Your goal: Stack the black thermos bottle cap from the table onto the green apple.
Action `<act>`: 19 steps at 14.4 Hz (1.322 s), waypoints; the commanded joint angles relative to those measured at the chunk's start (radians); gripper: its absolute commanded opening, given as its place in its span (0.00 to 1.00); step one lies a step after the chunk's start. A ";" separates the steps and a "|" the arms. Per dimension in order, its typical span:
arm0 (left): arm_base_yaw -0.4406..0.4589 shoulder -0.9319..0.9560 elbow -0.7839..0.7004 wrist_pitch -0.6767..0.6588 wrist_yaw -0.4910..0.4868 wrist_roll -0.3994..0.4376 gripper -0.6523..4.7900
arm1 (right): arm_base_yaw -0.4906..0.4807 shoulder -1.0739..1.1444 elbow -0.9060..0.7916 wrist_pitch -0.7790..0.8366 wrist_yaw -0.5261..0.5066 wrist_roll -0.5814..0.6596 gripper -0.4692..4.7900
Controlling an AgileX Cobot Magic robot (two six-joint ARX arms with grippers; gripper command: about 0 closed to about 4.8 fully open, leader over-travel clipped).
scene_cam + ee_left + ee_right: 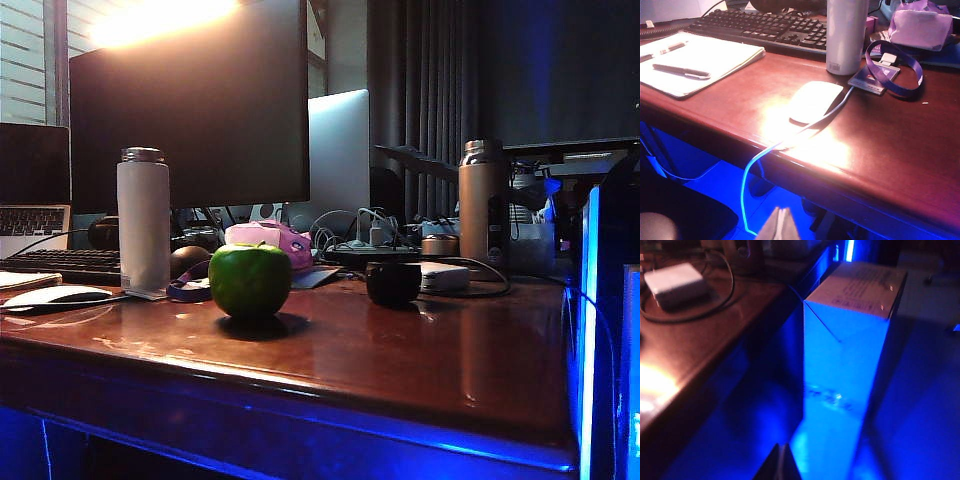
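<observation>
Left hand (780, 223): low off the front edge of the bench (875, 150), above the level of its surface; fingers pressed together, holding nothing. Only its tip shows, in the left wrist view.
White mouse (815, 101): on the bench near the front edge at the left, its pale cable trailing over the edge.
Notepad (695, 60): at about 10 o'clock from the mouse, a pen (681, 71) lying on it.
Keyboard (770, 27): behind the notepad, along the back.
White bottle (143, 218): upright, at about 9 o'clock from the apple, well apart from it.
Lanyard (892, 75): purple loop with a card, just beside the white bottle's foot.
Apple (250, 281): green, upright on the bench, left of centre, nothing on top of it.
Pink bundle (272, 243): behind the apple, at about 1 o'clock from it.
Cap (393, 283): black, squat, sitting on the bench at about 3 o'clock from the apple, clear of it.
White adapter (675, 284): just beside the cap, on its right, ringed by a dark cable.
Tan bottle (482, 203): upright behind the adapter.
Carton (850, 365): tall, blue-lit, standing off the bench's right end.
Right hand (781, 464): low beside the carton, off the bench's right end; fingers together, empty.
</observation>
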 commanded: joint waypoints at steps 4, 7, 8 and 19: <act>-0.001 -0.003 -0.004 -0.017 -0.006 -0.007 0.12 | 0.000 -0.001 -0.001 0.000 0.015 0.094 0.09; -0.002 -0.003 0.055 0.080 -0.008 -0.093 0.12 | 0.000 -0.001 0.000 0.024 0.022 0.095 0.09; -0.001 -0.001 0.112 0.119 -0.038 -0.092 0.12 | 0.001 -0.001 0.002 0.056 0.019 0.104 0.09; -0.007 1.093 1.292 -0.557 0.473 0.337 0.11 | 0.002 0.722 0.523 0.370 -0.204 -0.105 0.09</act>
